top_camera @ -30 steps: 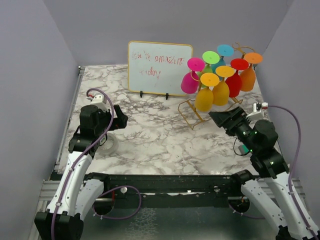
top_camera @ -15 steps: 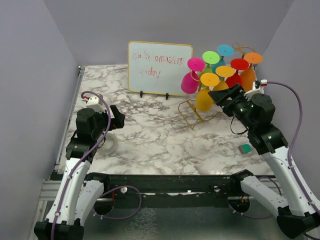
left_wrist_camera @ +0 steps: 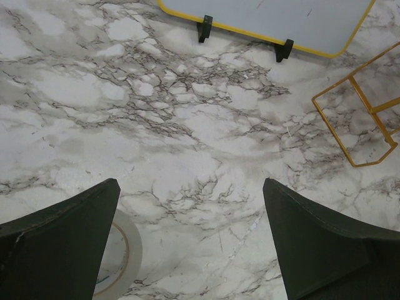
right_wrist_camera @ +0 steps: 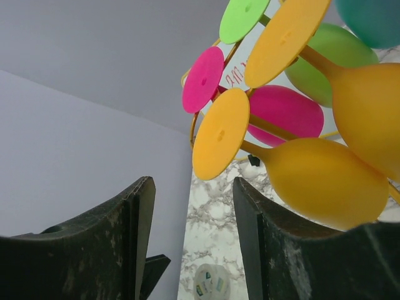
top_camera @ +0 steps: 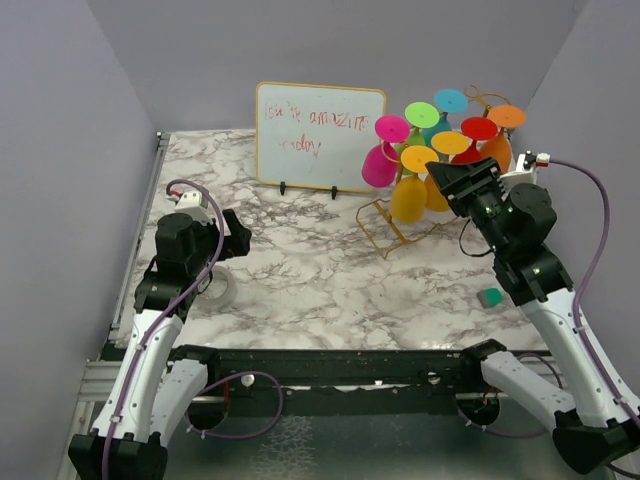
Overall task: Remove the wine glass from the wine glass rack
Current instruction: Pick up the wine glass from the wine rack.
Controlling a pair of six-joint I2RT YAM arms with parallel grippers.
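Bright even overhead light, soft faint shadows on white veined marble tabletop (top_camera: 300, 270), all three views sharp.

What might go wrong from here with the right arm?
The right gripper is open on nothing; the nearer yellow wine glass sits beside its fingers, so closing here may miss or shove it. The glasses hang crowded, the pink wine glass close behind, so pulling one may knock others. The thin wine glass rack might tip.
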